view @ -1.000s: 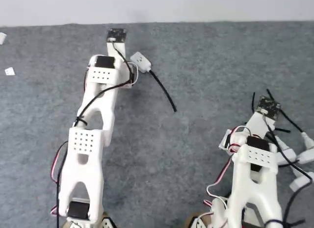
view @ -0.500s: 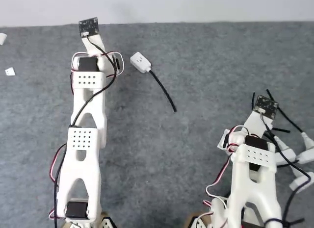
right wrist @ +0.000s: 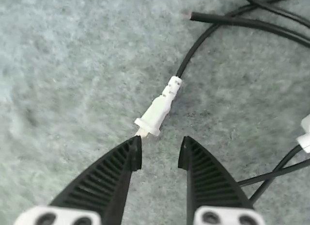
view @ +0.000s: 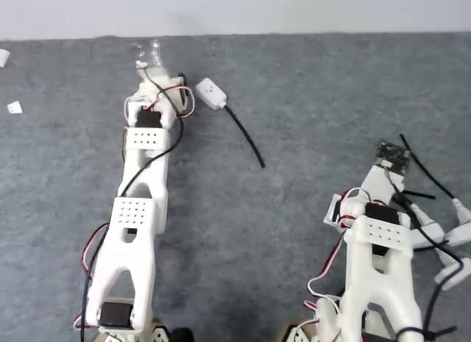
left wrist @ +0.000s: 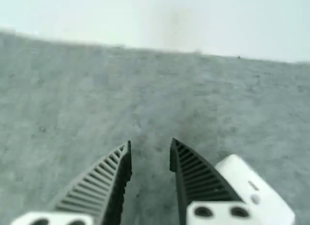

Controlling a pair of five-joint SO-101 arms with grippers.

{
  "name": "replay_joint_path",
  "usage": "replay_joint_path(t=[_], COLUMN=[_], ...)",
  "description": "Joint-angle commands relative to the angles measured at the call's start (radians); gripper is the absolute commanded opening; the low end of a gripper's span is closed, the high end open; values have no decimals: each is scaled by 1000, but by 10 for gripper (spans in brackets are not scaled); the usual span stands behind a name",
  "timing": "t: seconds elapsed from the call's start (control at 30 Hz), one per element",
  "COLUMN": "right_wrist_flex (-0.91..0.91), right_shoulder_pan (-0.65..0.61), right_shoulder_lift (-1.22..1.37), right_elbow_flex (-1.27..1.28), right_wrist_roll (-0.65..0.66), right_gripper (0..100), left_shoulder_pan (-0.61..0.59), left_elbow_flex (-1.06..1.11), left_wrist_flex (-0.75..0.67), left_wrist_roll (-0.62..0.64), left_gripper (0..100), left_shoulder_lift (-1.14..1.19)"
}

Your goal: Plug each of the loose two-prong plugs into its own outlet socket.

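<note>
A white outlet socket (view: 210, 93) lies at the back of the grey table, its black cord (view: 245, 138) trailing toward the middle. My left arm (view: 146, 140) stretches to the back just left of it. In the left wrist view my left gripper (left wrist: 150, 148) is open over bare carpet, and the socket (left wrist: 253, 192) sits just outside one finger. My right gripper (right wrist: 161, 148) is open too, its tips just short of a white two-prong plug (right wrist: 158, 110) on a black cord. More white plugs (view: 458, 209) and cords lie beside the right arm (view: 379, 246).
Two small white scraps (view: 14, 107) lie at the far left. The table ends at a pale wall (view: 294, 11) along the back. A second white piece (right wrist: 305, 132) and crossing black cords (right wrist: 252, 22) lie close around the plug.
My left arm swung out to the left, then back right toward the socket. The right wrist shifted slightly left. The socket has not moved.
</note>
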Motion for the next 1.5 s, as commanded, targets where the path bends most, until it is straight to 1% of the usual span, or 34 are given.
replay_joint_path(t=[0.0,0.13,0.2,0.27,0.33,0.43,0.5,0.57,0.67,0.77,0.83,0.93,1.13,1.23,1.37,1.47], right_wrist_flex=[-13,-13,-12,-2,-1,-13,-42,-79,-166,-266,-338,-401,-363,-358,-266,-259], right_shoulder_pan=[-7,-12,-39,-70,-97,-120,-142,-154,-202,-262,-298,-337,-349,-384,-447,-478], right_shoulder_lift=[2,2,1,-7,-8,-8,-8,-8,2,4,16,114,473,636,750,794], right_elbow_flex=[-49,-49,-49,-49,-49,-52,-52,-55,-55,-55,-54,-92,-422,-589,-761,-816], right_wrist_roll=[37,41,43,55,97,114,120,152,190,215,215,215,216,216,215,215], right_gripper=[123,121,121,121,121,122,122,122,120,118,118,118,117,117,117,117], left_shoulder_pan=[3,-14,-41,-63,-75,-75,-78,-101,-164,-207,-224,-219,-219,-227,-227,-222], left_elbow_flex=[-62,-64,-65,-65,-64,-64,-64,-64,-62,-65,-65,-67,-67,-67,-67,-67], left_wrist_flex=[-48,14,91,244,427,695,813,887,930,925,905,908,901,891,882,872], left_wrist_roll=[-34,-37,-31,-31,-31,-31,-31,-32,-32,-40,-40,-40,-80,-84,-101,-104], left_gripper=[127,126,126,126,126,124,123,123,122,122,122,122,122,122,122,122], left_shoulder_lift=[-17,-20,-54,-120,-201,-288,-307,-307,-301,-235,-207,-207,-206,-206,-204,-201])
